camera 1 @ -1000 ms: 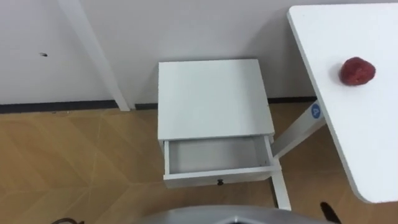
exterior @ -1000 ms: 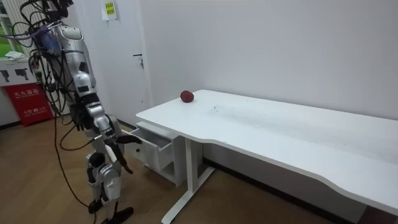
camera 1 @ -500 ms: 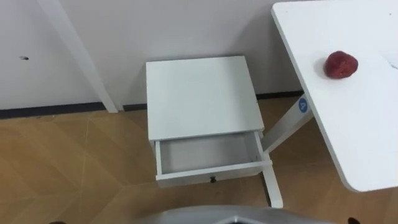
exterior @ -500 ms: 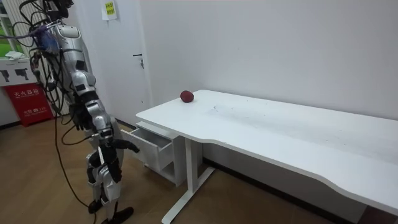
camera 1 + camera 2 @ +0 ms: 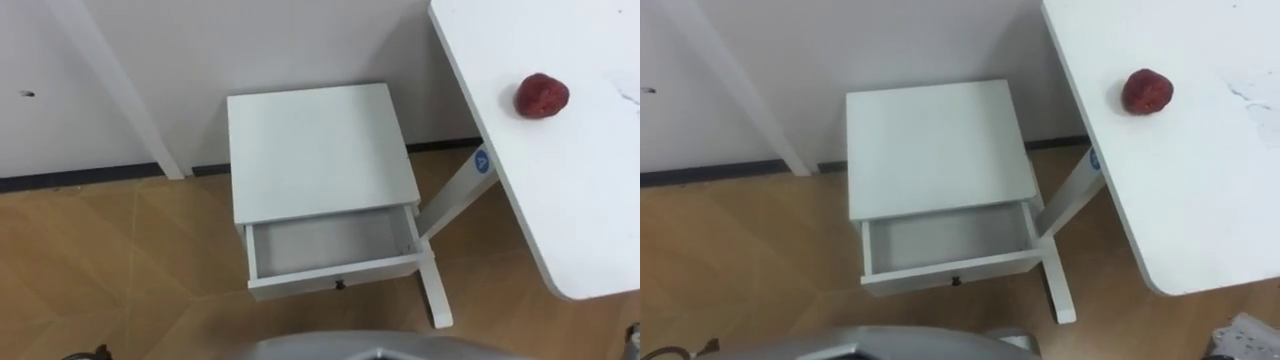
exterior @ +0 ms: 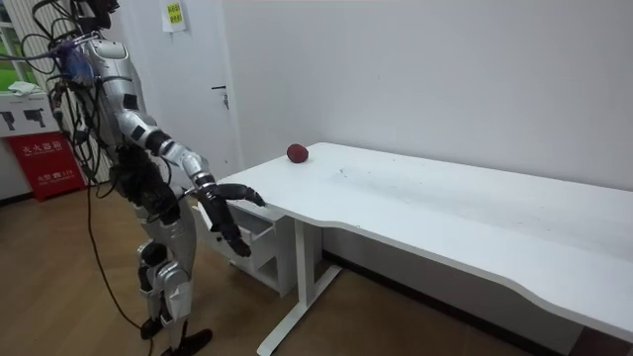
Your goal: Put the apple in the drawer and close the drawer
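Left eye view and right eye view are looked down through onto a white wall (image 5: 260, 40) and a wooden floor (image 5: 110, 260), with a dark skirting board (image 5: 80, 177) run along where they meet. A white table (image 5: 570, 190) is seen at the right, its end reaching out over the floor. It is carried on a white leg (image 5: 447, 200) marked with a small round blue sticker (image 5: 481, 159). Just beside that leg, against the wall, a small white cabinet (image 5: 315, 150) is set. Its single drawer (image 5: 335, 276) is pulled out toward the robot, with a small dark knob (image 5: 340, 285) on the front panel. In the room view the robot is seen standing at the room view's left, before the cabinet and the table's end. Its right hand (image 6: 233, 192) is held out at about tabletop height, just short of the table's corner, with fingers stretched flat and nothing gripped. Its left hand (image 6: 226, 234) is not clearly seen, but it is open, likewise holding nothing. The red apple (image 5: 541, 95) is lying on the table near its far corner, well apart from both hands and from the drawer.
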{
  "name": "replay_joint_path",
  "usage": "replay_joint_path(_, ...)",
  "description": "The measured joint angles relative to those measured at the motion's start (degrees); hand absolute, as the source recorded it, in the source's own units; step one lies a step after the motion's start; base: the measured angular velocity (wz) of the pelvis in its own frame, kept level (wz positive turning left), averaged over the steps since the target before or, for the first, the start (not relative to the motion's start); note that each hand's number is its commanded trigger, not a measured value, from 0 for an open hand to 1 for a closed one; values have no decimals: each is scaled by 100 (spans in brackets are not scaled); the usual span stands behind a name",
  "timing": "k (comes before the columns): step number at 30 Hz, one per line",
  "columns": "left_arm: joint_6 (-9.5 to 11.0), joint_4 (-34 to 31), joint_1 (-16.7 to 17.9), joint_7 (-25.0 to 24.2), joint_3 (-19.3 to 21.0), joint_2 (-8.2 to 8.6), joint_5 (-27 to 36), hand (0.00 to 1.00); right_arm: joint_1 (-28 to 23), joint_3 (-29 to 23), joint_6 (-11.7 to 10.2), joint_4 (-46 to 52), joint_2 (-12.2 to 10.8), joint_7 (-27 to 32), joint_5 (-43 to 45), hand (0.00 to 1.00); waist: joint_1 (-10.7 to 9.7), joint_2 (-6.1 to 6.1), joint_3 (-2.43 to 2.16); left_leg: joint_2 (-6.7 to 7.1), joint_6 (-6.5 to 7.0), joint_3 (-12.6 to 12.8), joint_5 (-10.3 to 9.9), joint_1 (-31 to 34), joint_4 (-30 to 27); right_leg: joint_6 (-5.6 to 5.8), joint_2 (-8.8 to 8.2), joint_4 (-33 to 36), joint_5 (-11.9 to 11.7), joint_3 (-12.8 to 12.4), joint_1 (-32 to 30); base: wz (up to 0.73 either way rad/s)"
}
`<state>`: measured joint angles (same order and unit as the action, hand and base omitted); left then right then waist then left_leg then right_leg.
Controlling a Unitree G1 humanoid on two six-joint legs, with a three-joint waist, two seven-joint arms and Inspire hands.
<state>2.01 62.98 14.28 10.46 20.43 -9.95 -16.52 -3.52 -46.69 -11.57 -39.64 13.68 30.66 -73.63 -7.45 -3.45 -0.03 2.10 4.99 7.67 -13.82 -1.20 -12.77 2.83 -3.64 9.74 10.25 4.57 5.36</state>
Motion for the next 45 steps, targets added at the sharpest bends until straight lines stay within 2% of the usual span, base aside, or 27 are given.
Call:
replay_joint_path(6,57,6,48,4,-48,2,-52,0,112,53,-274,982,7,626,815,0,37,18,5,-14,-8,15,6,7,1,0,8,6,0,13,-31,-2)
replay_joint_path(10,56,-64,57,8,-130,8,-49,0,81,197,-342,1435,7,954,1415,0,113,41,14,-16,-10,15,6,21,8,0,11,2,0,22,-49,0)
replay_joint_path(17,64,-286,4,-25,-621,47,-4,0,35,1036,-323,2345,18,1275,3303,0,183,79,0,-29,-30,30,19,99,-3,0,25,4,0,35,-142,-1)
replay_joint_path(21,63,-281,51,-64,-844,29,6,0,7,1435,-317,2726,19,1283,4393,0,246,53,9,-36,-54,43,36,54,48,0,31,-5,0,27,-127,-2)
replay_joint_path(24,53,-264,58,-67,-955,25,5,0,7,1686,-265,2730,45,1239,4869,0,329,4,19,-43,-62,42,44,46,52,0,34,-9,0,25,-126,-1)
replay_joint_path(28,42,-228,90,-96,-1096,30,8,0,7,2035,-203,2730,73,1037,4943,0,365,-54,34,-48,-65,40,45,60,21,-1,36,-12,0,25,-123,0)
replay_joint_path(30,43,-231,89,-103,-1115,29,6,0,7,2254,-203,2730,87,832,4944,0,438,-50,34,-50,-65,43,45,59,15,-1,35,-14,0,25,-121,0)
replay_joint_path(36,49,-236,121,-120,-1114,31,-49,0,7,2524,-203,2730,212,241,4943,0,487,4,25,-51,-74,42,53,45,7,0,35,-26,0,38,-88,0)
replay_joint_path(43,48,-242,143,-122,-1112,31,-63,0,8,2528,-200,2729,229,-138,4943,0,483,8,25,-49,-82,17,58,-39,20,-1,34,-107,0,94,50,2)
replay_joint_path(45,47,-247,143,-122,-1111,31,-69,0,8,2528,-119,2727,250,-207,4943,0,480,7,26,-49,-83,17,58,-38,21,-1,34,-106,0,129,52,0)
